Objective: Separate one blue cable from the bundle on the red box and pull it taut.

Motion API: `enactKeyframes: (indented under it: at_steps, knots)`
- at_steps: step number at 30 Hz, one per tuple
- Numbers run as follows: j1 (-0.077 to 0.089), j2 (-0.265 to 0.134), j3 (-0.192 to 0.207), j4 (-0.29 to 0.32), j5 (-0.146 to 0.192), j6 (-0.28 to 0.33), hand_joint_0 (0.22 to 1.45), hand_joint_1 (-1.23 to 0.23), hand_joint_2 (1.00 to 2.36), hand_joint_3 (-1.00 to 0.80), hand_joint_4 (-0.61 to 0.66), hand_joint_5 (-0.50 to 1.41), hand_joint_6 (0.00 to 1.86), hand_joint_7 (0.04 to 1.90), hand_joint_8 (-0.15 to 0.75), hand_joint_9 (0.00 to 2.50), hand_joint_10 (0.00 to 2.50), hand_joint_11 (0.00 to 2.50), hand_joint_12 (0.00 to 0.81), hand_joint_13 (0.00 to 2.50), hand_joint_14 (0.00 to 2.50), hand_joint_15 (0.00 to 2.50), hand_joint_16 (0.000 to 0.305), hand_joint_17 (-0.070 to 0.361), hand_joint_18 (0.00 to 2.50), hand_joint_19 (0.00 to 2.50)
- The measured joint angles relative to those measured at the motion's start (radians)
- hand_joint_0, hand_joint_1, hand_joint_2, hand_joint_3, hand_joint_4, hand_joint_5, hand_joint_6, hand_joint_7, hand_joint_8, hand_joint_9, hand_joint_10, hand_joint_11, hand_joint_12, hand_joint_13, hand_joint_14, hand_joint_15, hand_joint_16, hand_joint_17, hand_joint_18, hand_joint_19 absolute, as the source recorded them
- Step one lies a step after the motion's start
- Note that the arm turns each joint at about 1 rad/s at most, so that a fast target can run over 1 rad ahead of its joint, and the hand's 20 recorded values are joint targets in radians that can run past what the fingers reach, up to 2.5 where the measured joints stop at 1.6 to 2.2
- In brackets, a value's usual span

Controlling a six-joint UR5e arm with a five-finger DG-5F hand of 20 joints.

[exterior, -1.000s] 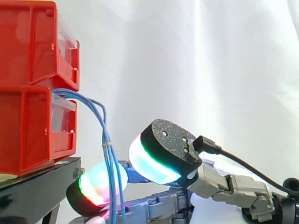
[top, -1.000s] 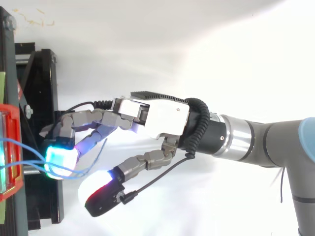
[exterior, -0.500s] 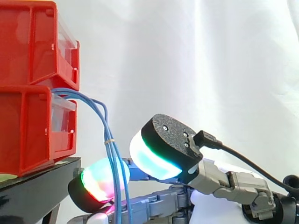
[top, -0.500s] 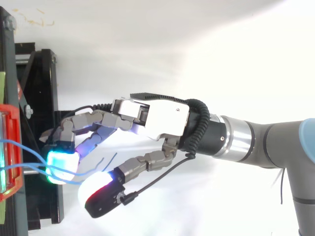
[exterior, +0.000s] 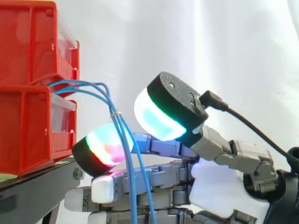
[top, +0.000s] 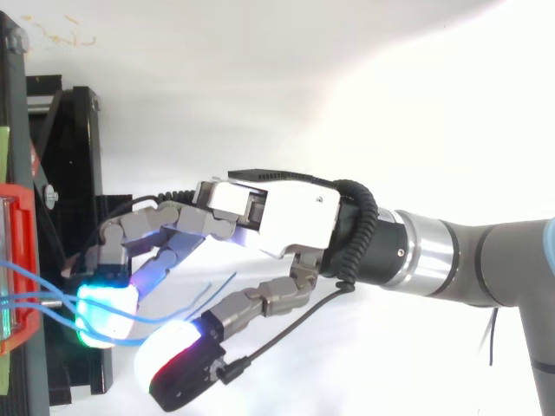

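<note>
**Hand spread beside the blue bundle; cables arched and slack**

In the side view the thumb pad [exterior: 161, 119] sits nearest, at centre frame. It glows white, cyan and green and tilts toward the upper left. Just left of it and a little lower is a fingertip pad [exterior: 103, 150] lit green, red and magenta. The two pads stand apart, and the other fingers lie loosely bent along the bottom of the frame. The hand [exterior: 219, 189] is spread and clamps nothing.

The blue cables [exterior: 122, 135] run down through the gap between those two pads, just beside the right edge of the fingertip pad. Whether they touch it cannot be told. They cross in front of the lower fingers and leave at bottom centre. A small pale tie [exterior: 115, 112] binds the strands just left of the thumb pad. Above it they fan out, arch leftward and enter at the top front of the lower red bin [exterior: 28, 133], under the upper red bin [exterior: 32, 42] at the left edge. Every strand curves; none is drawn straight.

From above, the arm [top: 451, 256] enters at the right edge and the hand reaches toward the lower left. The strands come in from the left edge, sweep past the cyan-lit fingertip and end in loose tips between fingers and thumb.

The bins rest on the black stand [exterior: 37, 186], lower left. Farthest back hangs the white curtain [exterior: 210, 46].
</note>
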Motion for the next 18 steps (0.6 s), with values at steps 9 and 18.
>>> enactKeyframes:
  at_steps: [9, 18]
  knots:
    - [0.007, 0.02, 0.0, -0.024, 0.01, 0.013, 0.58, -0.78, 1.02, -0.15, 0.2, -0.11, 0.85, 1.24, 0.416, 1.06, 0.01, 0.47, 0.432, 0.7, 0.01, 0.21, 0.051, 0.115, 0.72, 0.27]
    - [0.013, 0.032, 0.0, -0.087, 0.012, 0.019, 0.62, -0.85, 1.02, -0.03, 0.1, -0.12, 0.89, 1.31, 0.422, 1.08, 0.01, 0.54, 0.429, 0.76, 0.01, 0.26, 0.051, 0.115, 0.78, 0.29]
